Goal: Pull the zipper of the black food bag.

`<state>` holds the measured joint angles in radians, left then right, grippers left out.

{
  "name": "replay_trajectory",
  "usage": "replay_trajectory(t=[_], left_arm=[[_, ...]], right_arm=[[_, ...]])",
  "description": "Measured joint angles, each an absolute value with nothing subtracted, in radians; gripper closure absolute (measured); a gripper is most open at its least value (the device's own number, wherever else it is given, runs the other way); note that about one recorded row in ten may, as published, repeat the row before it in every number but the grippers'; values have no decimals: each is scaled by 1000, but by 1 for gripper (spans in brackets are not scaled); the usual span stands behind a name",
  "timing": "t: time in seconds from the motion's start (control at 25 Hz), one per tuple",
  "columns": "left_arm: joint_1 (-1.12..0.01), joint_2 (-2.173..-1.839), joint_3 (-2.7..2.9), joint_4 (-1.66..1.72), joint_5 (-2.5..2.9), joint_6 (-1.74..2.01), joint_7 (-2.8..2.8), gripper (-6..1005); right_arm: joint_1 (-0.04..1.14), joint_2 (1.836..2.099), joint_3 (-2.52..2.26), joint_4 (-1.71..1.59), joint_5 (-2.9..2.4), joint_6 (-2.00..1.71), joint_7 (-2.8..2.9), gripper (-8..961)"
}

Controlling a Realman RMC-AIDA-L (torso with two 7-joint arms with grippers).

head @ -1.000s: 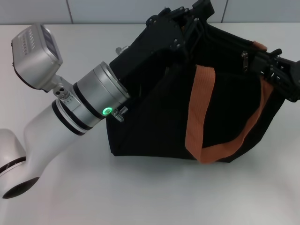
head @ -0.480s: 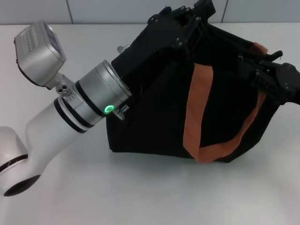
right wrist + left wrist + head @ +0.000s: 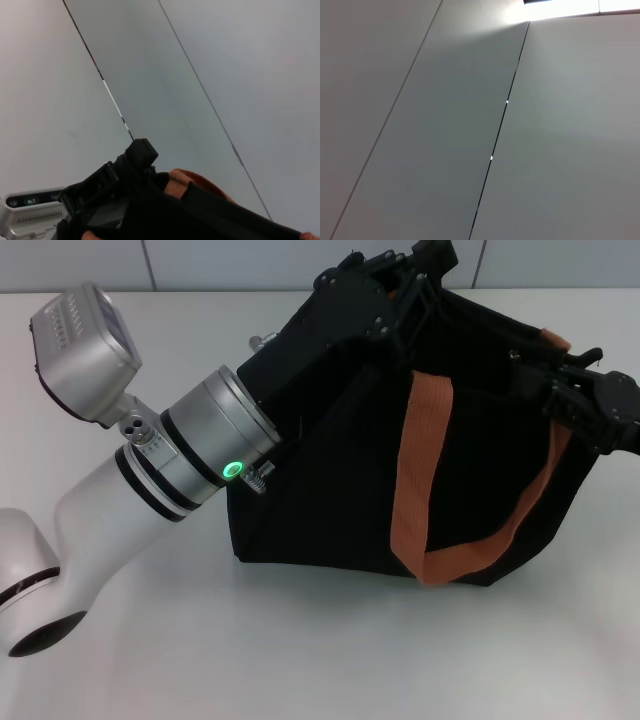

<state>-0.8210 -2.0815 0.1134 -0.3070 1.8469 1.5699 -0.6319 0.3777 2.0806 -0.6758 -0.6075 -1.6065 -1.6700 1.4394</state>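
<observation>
The black food bag (image 3: pixel 340 480) stands on the white table, with an orange-brown strap (image 3: pixel 415 460) hanging down its front. My left gripper (image 3: pixel 400 290) is at the bag's far top edge, shut on the fabric and holding it up in a peak. My right gripper (image 3: pixel 552 390) is at the bag's top edge on the right, by the second strap end (image 3: pixel 552 340). A small silver bit (image 3: pixel 514 356) just left of it may be the zipper's pull tab. The right wrist view shows the bag's edge (image 3: pixel 200 215), a strap (image 3: pixel 182 181) and the left gripper (image 3: pixel 135 155).
My left arm's silver wrist (image 3: pixel 205 445) and camera housing (image 3: pixel 85 350) lie along the bag's left side. White table (image 3: pixel 300 650) lies in front of the bag and to its left. The left wrist view shows only grey wall panels (image 3: pixel 445 140).
My right gripper stayed at the bag's top edge, shifting only slightly. The silver tab, plain a second ago, is now mostly hidden. The left gripper held still.
</observation>
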Motion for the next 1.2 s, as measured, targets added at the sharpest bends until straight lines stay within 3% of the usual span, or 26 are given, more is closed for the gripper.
replay_trajectory(t=[0.76, 0.96, 1.2], left_arm=[[-818, -2082, 113, -310, 1847, 1569, -632, 982], [-816, -2082, 113, -310, 1847, 1571, -632, 981], [-816, -2082, 113, -310, 1847, 1571, -632, 981]], right_arm=[[391, 2083, -684, -608, -1617, -1663, 1466, 785], [394, 2082, -692, -609, -1617, -1662, 1466, 939], [390, 2082, -689, -609, -1617, -1636, 1475, 948]])
